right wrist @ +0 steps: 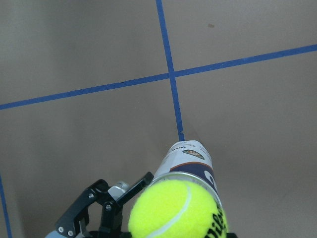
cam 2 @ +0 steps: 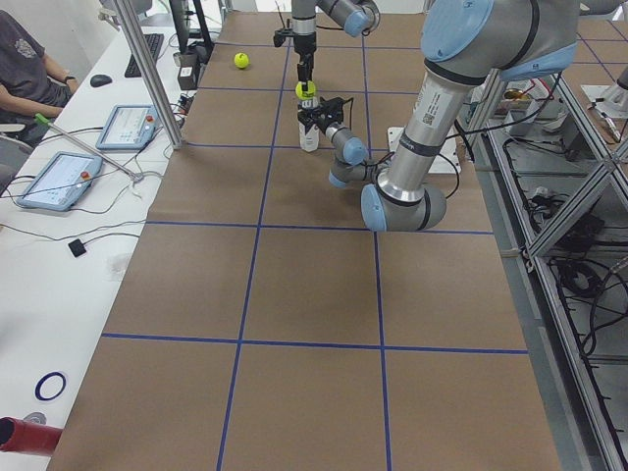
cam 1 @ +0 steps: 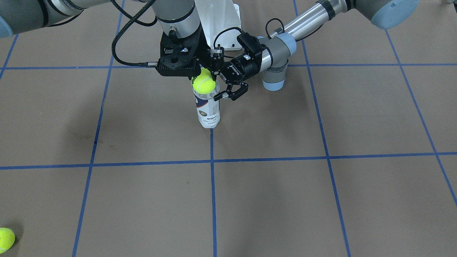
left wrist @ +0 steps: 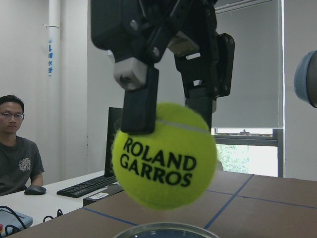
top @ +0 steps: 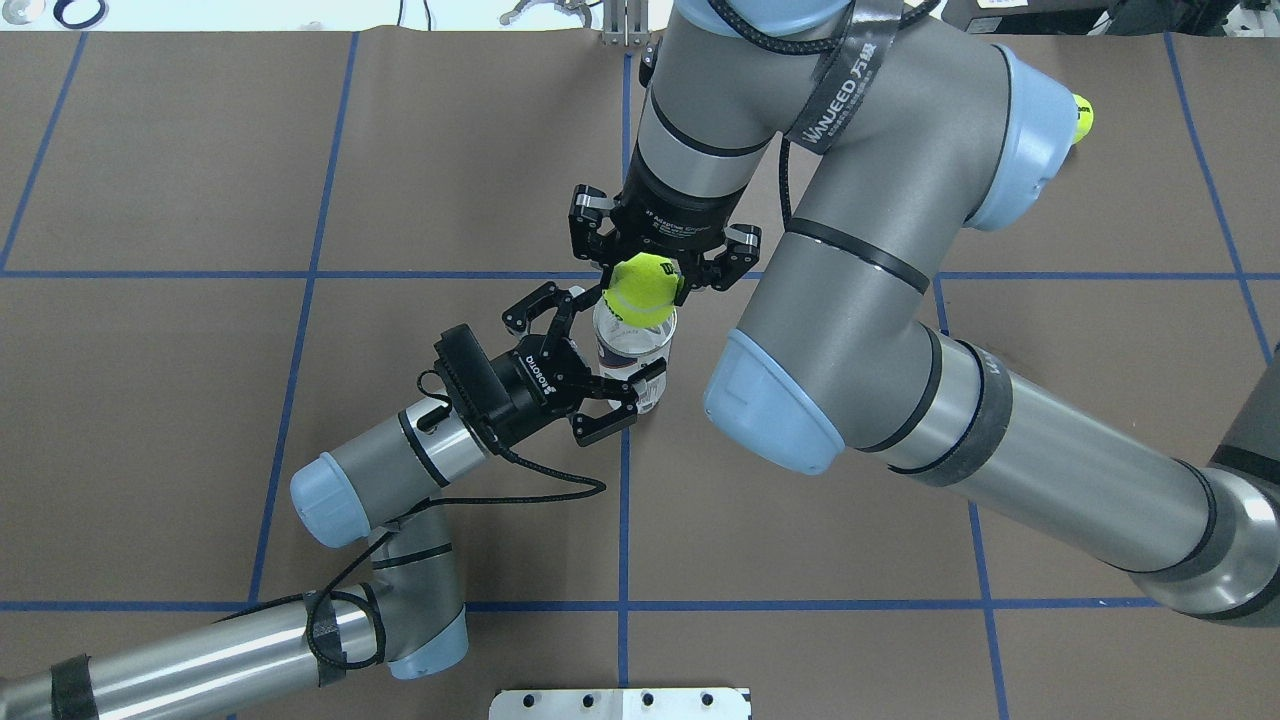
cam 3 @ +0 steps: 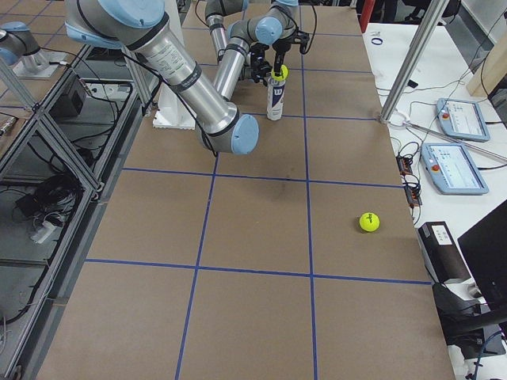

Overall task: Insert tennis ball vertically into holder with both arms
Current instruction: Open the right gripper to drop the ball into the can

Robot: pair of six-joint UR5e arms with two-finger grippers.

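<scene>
The holder (cam 1: 208, 110), a clear can with a white and navy label, stands upright on the brown table; it also shows in the overhead view (top: 632, 368) and the right wrist view (right wrist: 190, 156). My left gripper (top: 620, 345) comes in level from the side, with a finger on each side of the can just below its rim. My right gripper (top: 645, 285) points straight down and is shut on a yellow tennis ball (cam 1: 204, 82). The ball hangs just above the can's open mouth (left wrist: 163, 230), with a small gap.
A second tennis ball (cam 1: 6, 238) lies far off near the table's operator-side edge (cam 3: 368, 222). The white pedestal base (cam 1: 221, 21) stands behind the can. An operator (cam 2: 20, 69) sits at a side desk with tablets.
</scene>
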